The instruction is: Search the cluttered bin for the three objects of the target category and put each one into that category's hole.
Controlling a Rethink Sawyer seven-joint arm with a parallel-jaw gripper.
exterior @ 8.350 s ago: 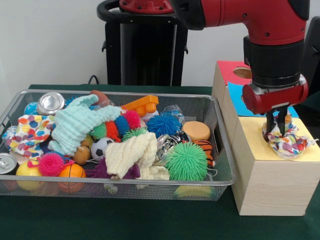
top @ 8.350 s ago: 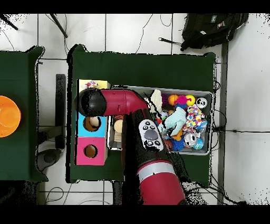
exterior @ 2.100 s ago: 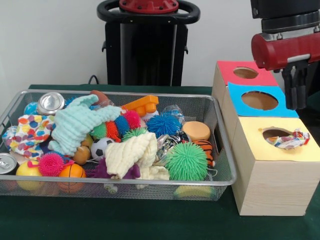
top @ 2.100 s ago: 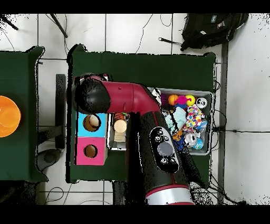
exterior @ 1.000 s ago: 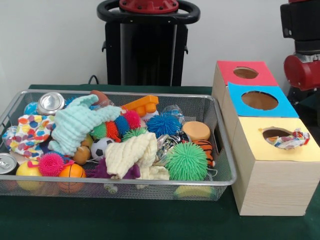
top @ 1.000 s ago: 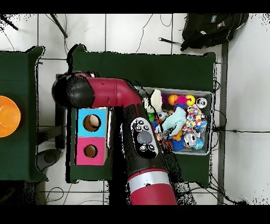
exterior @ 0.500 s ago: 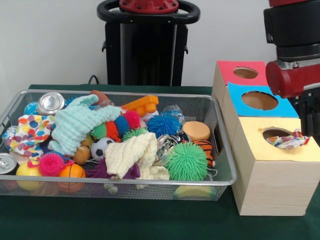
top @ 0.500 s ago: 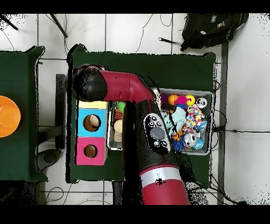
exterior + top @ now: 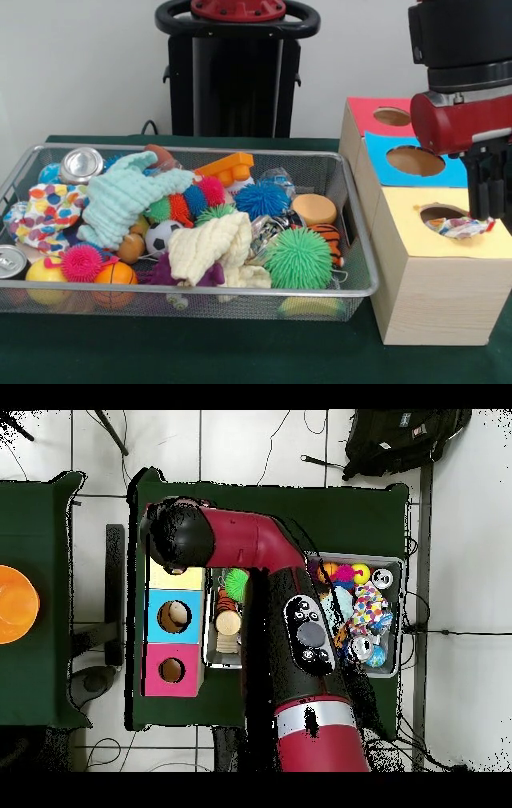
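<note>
My gripper (image 9: 488, 214) hangs open under the red wrist, just above the yellow box (image 9: 416, 240), with nothing held. A multicoloured patterned cloth (image 9: 460, 227) lies crumpled in and over the yellow box's hole, right under the fingertips. In the wire bin (image 9: 356, 240) lie a mint green cloth (image 9: 120, 200), a cream cloth (image 9: 210, 246) and a polka-dot cloth (image 9: 48, 212). In the overhead view the arm's end (image 9: 178, 534) covers most of the yellow box (image 9: 175, 580), so the gripper is hidden there.
Behind the yellow box stand a blue box (image 9: 416, 160) and a red box (image 9: 392, 116), each with a round hole. The bin also holds spiky balls (image 9: 298, 258), cans (image 9: 80, 164), small sports balls and an orange block (image 9: 226, 169). An orange disc (image 9: 15, 604) lies on a side table.
The gripper let go of the patterned cloth at the yellow hole and rose. The arm swung off to the side, then came back over the yellow box.
</note>
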